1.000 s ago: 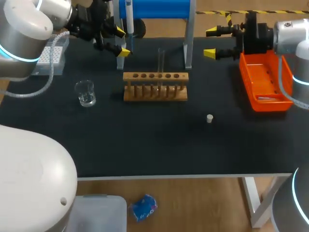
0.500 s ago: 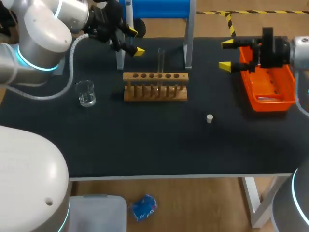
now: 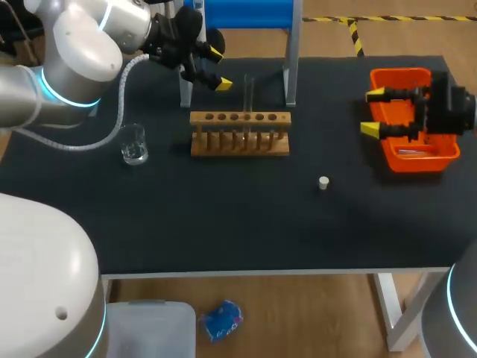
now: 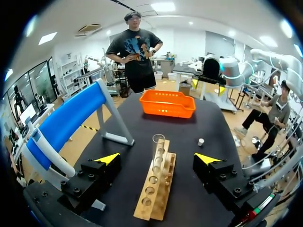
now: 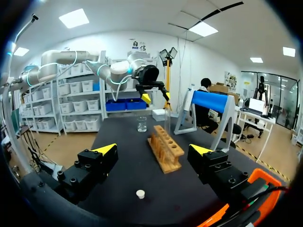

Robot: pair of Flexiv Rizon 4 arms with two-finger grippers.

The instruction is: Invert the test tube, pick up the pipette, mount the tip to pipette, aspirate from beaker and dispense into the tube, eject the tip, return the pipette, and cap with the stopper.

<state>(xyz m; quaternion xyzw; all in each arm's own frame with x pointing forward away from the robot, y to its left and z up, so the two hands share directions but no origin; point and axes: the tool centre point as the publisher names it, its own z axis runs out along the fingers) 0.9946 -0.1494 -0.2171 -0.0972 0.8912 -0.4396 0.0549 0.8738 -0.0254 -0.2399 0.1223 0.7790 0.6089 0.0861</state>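
Observation:
A clear test tube [image 3: 248, 93] stands upright in the wooden rack [image 3: 240, 134]. My left gripper [image 3: 218, 68] hangs open just left of the tube's top; from its wrist the tube [image 4: 158, 144] and rack [image 4: 155, 187] lie ahead between the fingers, untouched. A glass beaker [image 3: 133, 144] sits left of the rack. The small white stopper [image 3: 323, 182] lies right of the rack toward the front. My right gripper [image 3: 373, 112] is open over the orange tray [image 3: 410, 119], facing the rack [image 5: 165, 146] and stopper [image 5: 140, 193]. The pipette is hidden.
A blue stand on white legs [image 3: 246, 15] rises behind the rack. The orange tray holds a small clear item. Dark mat [image 3: 238, 224] stretches bare in front of the rack to the table's front edge.
My left gripper has swung right, from the back left toward the tube's top. My right gripper has drawn back to the right and forward, over the orange tray. Both stayed open.

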